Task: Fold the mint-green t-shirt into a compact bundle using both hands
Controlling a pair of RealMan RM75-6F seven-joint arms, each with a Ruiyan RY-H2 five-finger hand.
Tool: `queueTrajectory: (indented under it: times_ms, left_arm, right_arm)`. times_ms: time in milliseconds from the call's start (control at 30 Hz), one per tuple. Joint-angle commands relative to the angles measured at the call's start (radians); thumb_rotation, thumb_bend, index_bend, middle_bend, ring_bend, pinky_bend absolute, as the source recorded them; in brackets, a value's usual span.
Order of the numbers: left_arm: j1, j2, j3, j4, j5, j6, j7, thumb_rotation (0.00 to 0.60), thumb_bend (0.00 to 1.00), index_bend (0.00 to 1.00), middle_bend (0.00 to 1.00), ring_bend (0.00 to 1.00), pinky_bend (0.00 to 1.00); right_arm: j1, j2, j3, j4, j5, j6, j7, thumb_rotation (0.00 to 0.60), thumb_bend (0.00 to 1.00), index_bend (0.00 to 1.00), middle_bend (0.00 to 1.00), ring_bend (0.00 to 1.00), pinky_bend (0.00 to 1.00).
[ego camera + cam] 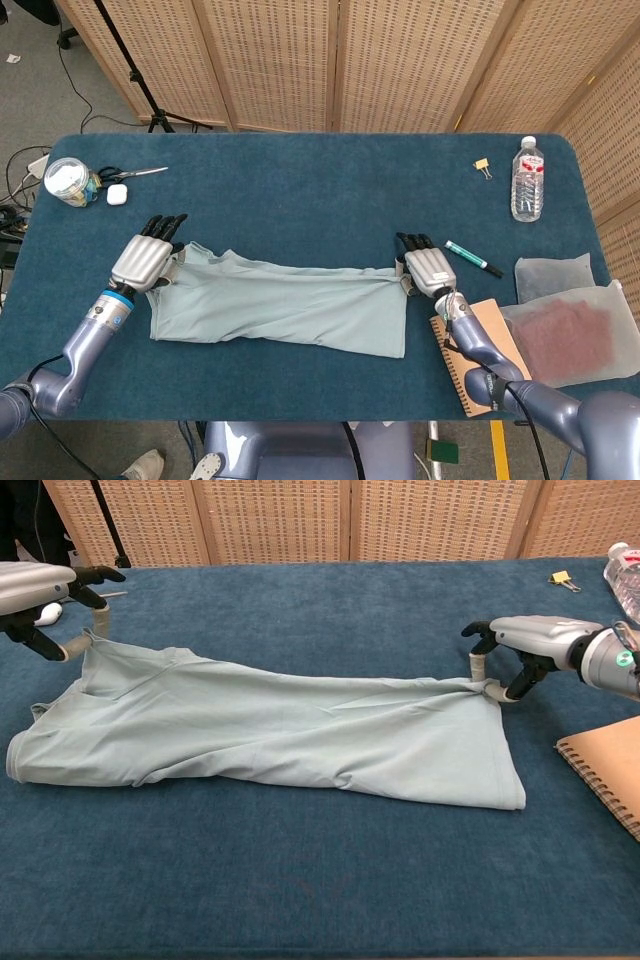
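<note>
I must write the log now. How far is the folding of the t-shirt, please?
Done: the mint-green t-shirt lies as a long narrow band across the table, apparently already folded once lengthwise. In hand: the left hand pinches the upper corner at one end, and the right hand pinches the upper corner at the other. Left: the band is not yet folded end to end, so no compact bundle exists.

One t-shirt (285,308), two hands (148,258) (427,268), one bottle (527,180), one notebook (490,345), one marker (473,259)
</note>
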Motion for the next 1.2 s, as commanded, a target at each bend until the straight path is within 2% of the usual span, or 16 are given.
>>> queueTrajectory:
  times_ms: [33, 200, 467, 633, 933, 1033, 1200]
  left_arm:
    - [0.000, -0.001, 0.000, -0.002, -0.002, 0.001, 0.002, 0.600, 0.57, 0.73, 0.00, 0.00, 0.00]
    - [0.000, -0.005, 0.000, 0.001, -0.008, 0.001, 0.007, 0.600, 0.57, 0.73, 0.00, 0.00, 0.00]
    - [-0.005, -0.009, -0.004, 0.003, -0.018, -0.002, 0.019, 0.600, 0.57, 0.73, 0.00, 0.00, 0.00]
    - [-0.009, -0.010, -0.008, 0.009, -0.029, -0.011, 0.024, 0.600, 0.57, 0.73, 0.00, 0.00, 0.00]
    - [-0.021, -0.012, -0.015, 0.021, -0.049, -0.029, 0.043, 0.600, 0.57, 0.73, 0.00, 0.00, 0.00]
    - [-0.034, -0.021, -0.021, 0.038, -0.077, -0.057, 0.069, 0.600, 0.57, 0.73, 0.00, 0.00, 0.00]
    - [-0.055, -0.036, -0.033, 0.056, -0.144, -0.100, 0.146, 0.600, 0.57, 0.73, 0.00, 0.00, 0.00]
  right_arm:
    - [-0.002, 0.007, 0.002, -0.014, 0.003, 0.008, -0.005, 0.600, 0.55, 0.12, 0.01, 0.00, 0.00]
    - [-0.010, 0.026, 0.006, -0.046, 0.000, 0.037, -0.012, 0.600, 0.52, 0.01, 0.00, 0.00, 0.00]
    - [-0.054, 0.114, 0.011, -0.181, -0.044, 0.150, -0.007, 0.600, 0.51, 0.00, 0.00, 0.00, 0.00]
    - [-0.112, 0.194, -0.006, -0.289, -0.100, 0.253, 0.014, 0.600, 0.40, 0.00, 0.00, 0.00, 0.00]
    - [-0.256, 0.317, -0.081, -0.397, -0.247, 0.487, 0.072, 0.600, 0.26, 0.00, 0.00, 0.00, 0.00]
    - [-0.349, 0.355, -0.135, -0.411, -0.302, 0.610, 0.074, 0.600, 0.26, 0.00, 0.00, 0.00, 0.00]
    - [-0.411, 0.372, -0.168, -0.433, -0.352, 0.691, 0.051, 0.600, 0.26, 0.00, 0.00, 0.00, 0.00]
